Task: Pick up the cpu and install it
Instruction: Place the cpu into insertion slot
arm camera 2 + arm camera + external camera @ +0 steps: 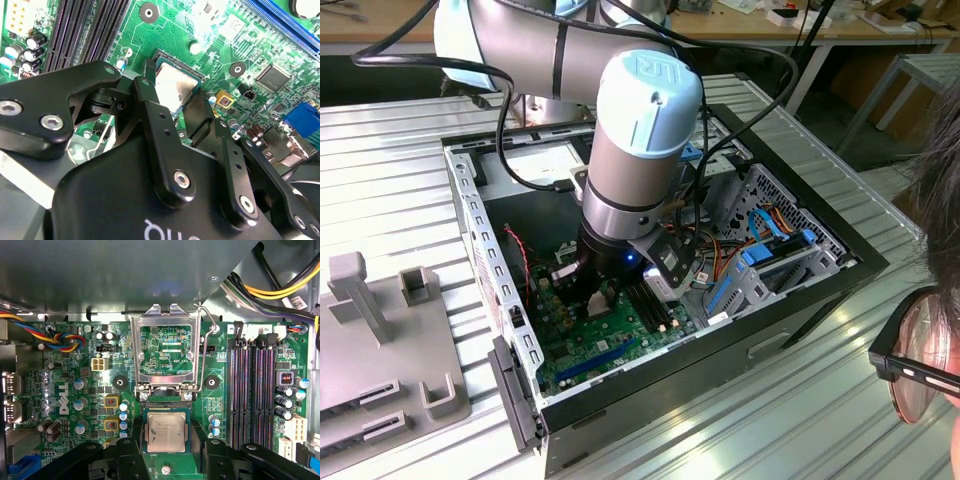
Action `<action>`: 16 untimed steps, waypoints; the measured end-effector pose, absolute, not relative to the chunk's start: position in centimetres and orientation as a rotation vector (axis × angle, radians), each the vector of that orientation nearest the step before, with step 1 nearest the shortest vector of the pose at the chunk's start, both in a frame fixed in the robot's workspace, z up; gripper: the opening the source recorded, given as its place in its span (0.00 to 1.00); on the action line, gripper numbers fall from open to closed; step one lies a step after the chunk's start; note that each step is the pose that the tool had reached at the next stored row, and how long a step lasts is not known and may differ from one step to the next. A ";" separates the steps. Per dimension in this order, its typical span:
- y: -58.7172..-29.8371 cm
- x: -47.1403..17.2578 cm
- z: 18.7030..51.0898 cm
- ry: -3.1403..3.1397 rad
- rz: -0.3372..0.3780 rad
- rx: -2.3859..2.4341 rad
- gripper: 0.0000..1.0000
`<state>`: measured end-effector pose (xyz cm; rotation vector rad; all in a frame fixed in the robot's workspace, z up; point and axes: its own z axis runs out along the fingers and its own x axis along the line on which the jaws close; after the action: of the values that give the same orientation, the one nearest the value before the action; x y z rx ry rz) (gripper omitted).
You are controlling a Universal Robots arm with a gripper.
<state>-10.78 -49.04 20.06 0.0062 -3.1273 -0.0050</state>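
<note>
Steel casing of an opened computer case (720, 352) lay flat on the slatted table (390, 160), and the arm (640, 130) reached down into it, with the gripper (592, 297) low over the green motherboard (220, 407). At the exterior view's right edge, part of a person's head with glasses (920, 350) looked on.

On the board, beside the long black memory slots (250, 390), the hinged silver socket frame (165, 311) stood swung open with its wire lever (207, 345) raised. Just below the hinge sat the cpu (166, 432), lying flat and square inside the socket with its dull metal top upward.

The jaws were spread to either side of the chip. In the first wrist view a thin strip of socket edge showed between the chip and each black finger, so the fingers (150, 110) appeared to bracket it, not pinch it.

By my reading, the picking up and placing were done, since the chip looked seated. The frame was not yet folded down over it and the lever was not yet latched.
</note>
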 end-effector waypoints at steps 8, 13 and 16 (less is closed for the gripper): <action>-49.1 -10.8 20.0 -3.127 -0.005 0.006 0.47; -49.1 -10.8 19.9 -3.127 -0.006 0.006 0.47; -49.1 -10.8 19.9 -3.127 -0.007 0.006 0.47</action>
<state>-10.79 -49.05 19.89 0.0064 -3.1272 -0.0070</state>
